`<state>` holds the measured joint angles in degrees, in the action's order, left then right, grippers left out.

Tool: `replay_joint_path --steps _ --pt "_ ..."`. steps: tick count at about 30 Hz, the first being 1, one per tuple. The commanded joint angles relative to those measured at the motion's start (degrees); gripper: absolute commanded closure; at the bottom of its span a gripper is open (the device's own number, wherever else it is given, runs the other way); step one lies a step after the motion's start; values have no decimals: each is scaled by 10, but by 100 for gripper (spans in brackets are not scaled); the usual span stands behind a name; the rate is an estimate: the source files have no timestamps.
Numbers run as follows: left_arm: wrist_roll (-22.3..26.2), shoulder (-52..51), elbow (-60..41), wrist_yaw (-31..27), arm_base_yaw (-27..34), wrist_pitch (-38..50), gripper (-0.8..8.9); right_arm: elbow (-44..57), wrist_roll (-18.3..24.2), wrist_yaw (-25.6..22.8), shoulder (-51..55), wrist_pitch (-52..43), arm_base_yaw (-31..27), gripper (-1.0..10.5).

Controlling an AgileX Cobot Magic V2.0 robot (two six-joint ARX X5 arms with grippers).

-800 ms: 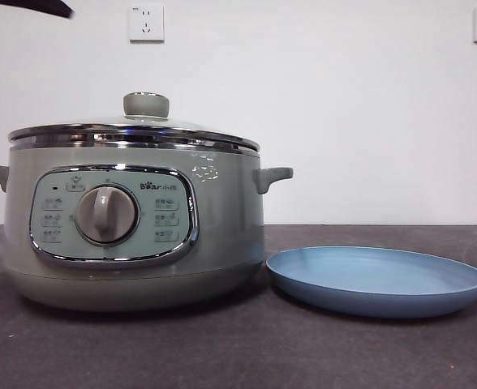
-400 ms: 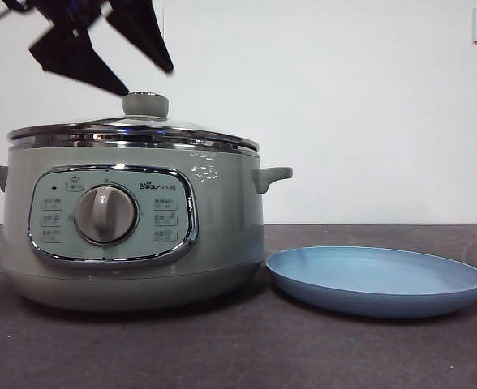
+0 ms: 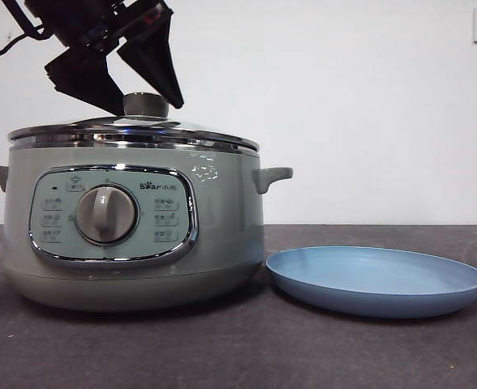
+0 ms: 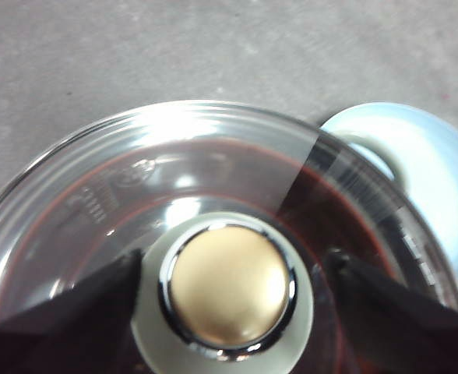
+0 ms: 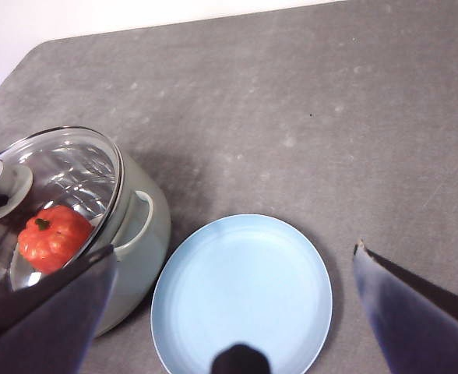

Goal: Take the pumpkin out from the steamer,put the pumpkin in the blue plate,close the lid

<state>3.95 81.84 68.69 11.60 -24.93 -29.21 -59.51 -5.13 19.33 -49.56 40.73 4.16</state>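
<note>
Left hand (image 3: 148,104) spread astride lid (image 4: 206,156) knob (image 4: 229,284) — not gripping.

A dark grey table (image 3: 247,348) is seen carrying two things – the pale green steamer (image 3: 133,235) and, just beside it, the blue plate (image 3: 376,279). Both are set directly on the tabletop.

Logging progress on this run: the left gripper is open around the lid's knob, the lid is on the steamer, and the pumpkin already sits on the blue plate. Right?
One thing is wrong: the pumpkin is inside the steamer, under the glass lid, as the right wrist view shows. The blue plate holds nothing. The left gripper is open around the knob.
</note>
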Motion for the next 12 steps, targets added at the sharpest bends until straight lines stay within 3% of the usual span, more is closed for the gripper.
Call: replay_joint_path --steps 1,4,12 --pt "14 2 1 0 -2 -8 650 -1 1 -1 -1 3 2 443" --pt "28 2 1 0 -2 -11 833 -1 1 -1 -1 7 2 443" --pt "32 -4 1 0 -2 2 822 -1 0 -1 -2 18 1 443"
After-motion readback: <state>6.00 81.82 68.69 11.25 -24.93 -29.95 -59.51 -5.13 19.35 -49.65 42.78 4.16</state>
